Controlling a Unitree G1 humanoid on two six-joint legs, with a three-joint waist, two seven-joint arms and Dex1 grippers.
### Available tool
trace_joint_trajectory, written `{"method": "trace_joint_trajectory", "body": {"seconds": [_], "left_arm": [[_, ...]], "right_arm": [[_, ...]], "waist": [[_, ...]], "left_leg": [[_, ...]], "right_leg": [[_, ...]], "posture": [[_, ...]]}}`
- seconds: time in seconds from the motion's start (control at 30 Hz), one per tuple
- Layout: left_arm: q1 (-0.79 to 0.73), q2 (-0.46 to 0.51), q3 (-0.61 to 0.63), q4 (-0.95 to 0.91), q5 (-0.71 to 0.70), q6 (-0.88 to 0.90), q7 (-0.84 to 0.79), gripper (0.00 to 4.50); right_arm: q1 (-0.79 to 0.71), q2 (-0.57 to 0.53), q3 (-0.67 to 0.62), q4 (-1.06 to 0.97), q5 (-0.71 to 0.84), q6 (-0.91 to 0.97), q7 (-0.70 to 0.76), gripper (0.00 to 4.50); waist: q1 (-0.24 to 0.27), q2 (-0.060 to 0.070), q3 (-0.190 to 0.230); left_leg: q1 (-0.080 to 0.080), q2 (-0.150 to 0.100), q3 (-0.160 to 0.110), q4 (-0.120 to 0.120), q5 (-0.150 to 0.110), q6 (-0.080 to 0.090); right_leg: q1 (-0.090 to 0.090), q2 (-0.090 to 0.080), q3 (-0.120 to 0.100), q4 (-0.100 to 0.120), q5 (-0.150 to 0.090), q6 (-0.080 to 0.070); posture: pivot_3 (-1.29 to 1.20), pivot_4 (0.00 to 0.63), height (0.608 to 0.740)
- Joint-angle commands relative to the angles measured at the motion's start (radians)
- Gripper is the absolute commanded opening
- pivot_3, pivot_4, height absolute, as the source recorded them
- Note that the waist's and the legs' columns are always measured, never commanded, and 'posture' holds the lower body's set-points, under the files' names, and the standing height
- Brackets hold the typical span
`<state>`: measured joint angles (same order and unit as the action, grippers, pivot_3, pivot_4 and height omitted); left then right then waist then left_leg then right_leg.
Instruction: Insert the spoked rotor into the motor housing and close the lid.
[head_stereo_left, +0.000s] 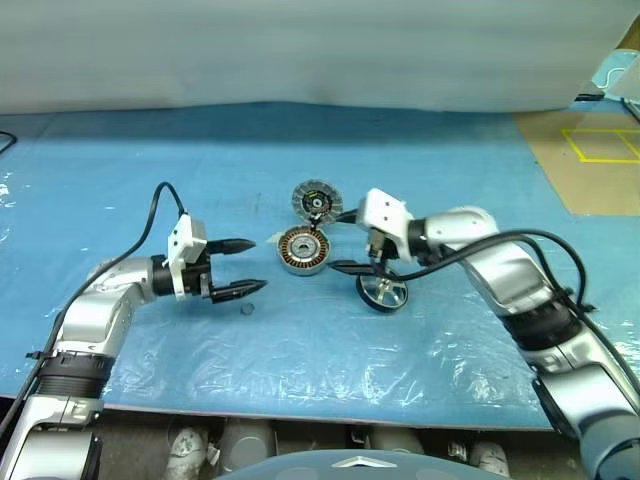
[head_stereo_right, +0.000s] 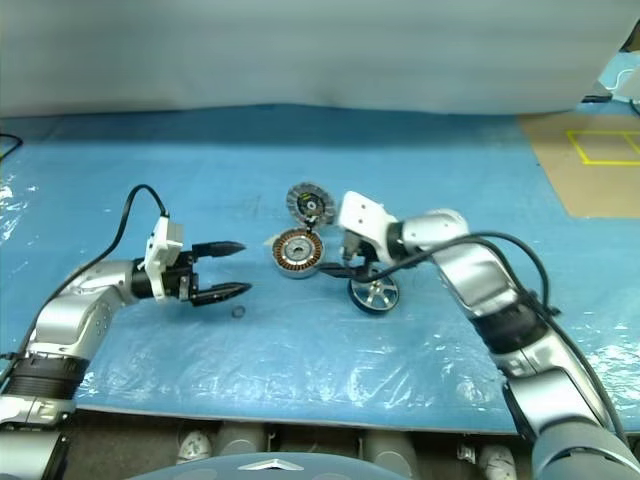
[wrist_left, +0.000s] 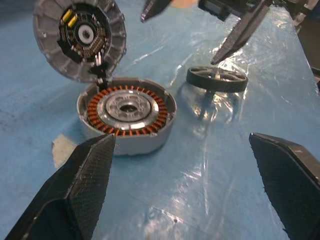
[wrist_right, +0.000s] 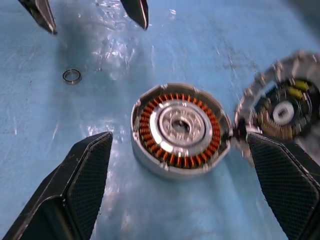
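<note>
The motor housing (head_stereo_left: 303, 250) sits mid-table, its copper windings facing up. The lid (head_stereo_left: 316, 201) stands tilted open at the housing's far edge, inner side showing. To the right of the housing, the spoked rotor (head_stereo_left: 382, 293) lies on the blue sheet below my right wrist. My right gripper (wrist_right: 180, 137) is open and empty, its fingers spread on either side of the housing from the right. My left gripper (head_stereo_left: 255, 265) is open and empty too, pointing at the housing from the left with a short gap between them.
A small metal ring (head_stereo_left: 247, 309) lies on the sheet just in front of my left fingertips. The blue plastic sheet (head_stereo_left: 300, 360) covers the table up to its front edge. A brown board with a yellow taped square (head_stereo_left: 605, 145) is at the back right.
</note>
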<state>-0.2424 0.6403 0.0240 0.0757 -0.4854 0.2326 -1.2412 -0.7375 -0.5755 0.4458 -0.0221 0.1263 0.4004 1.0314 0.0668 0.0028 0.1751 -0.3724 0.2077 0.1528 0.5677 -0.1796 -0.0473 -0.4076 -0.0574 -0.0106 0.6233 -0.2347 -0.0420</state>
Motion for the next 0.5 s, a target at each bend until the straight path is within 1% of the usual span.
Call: {"method": "trace_joint_trajectory", "body": {"seconds": [0.03,0.13,0.2,0.4,0.5], "left_arm": [[0.038,0.002,0.028,-0.045,0.009,-0.041,0.019,4.50],[0.099,0.002,0.047,-0.073,0.003,-0.050,0.039,4.50],[0.115,0.001,0.049,-0.082,0.005,-0.056,0.050,4.50],[0.139,-0.016,0.042,-0.120,0.003,-0.062,0.088,4.50],[0.148,-0.027,0.034,-0.138,0.004,-0.060,0.104,4.50]], "right_arm": [[-0.077,0.053,0.068,0.128,-0.077,-0.129,0.070,4.48],[-0.126,0.098,0.126,0.188,-0.116,-0.201,0.150,4.48],[-0.136,0.113,0.132,0.223,-0.131,-0.231,0.178,4.48],[-0.188,0.167,0.166,0.451,-0.247,-0.366,0.179,4.48],[-0.198,0.174,0.161,0.495,-0.269,-0.389,0.214,4.48]], "waist": [[0.003,0.000,0.000],[0.001,-0.001,0.000],[0.003,-0.001,0.000],[0.002,-0.001,0.000],[0.001,-0.001,0.000]], "left_leg": [[0.000,0.000,0.000,0.000,0.000,0.000],[-0.002,0.000,0.000,0.001,0.000,0.000],[-0.003,0.001,-0.001,0.000,0.000,0.000],[-0.004,0.002,-0.001,0.004,0.000,0.000],[-0.003,0.002,-0.001,0.005,0.000,0.000]], "right_leg": [[0.000,0.000,0.000,0.000,0.000,0.000],[-0.001,0.000,-0.001,0.000,0.000,0.000],[-0.002,0.000,-0.002,0.000,0.000,0.000],[-0.001,0.000,-0.003,0.001,0.000,-0.001],[-0.001,0.000,-0.002,0.002,0.000,-0.001]], "posture": [[0.00,0.150,0.740],[0.00,0.150,0.740],[0.00,0.150,0.740],[0.00,0.150,0.740],[0.00,0.150,0.740]]}}
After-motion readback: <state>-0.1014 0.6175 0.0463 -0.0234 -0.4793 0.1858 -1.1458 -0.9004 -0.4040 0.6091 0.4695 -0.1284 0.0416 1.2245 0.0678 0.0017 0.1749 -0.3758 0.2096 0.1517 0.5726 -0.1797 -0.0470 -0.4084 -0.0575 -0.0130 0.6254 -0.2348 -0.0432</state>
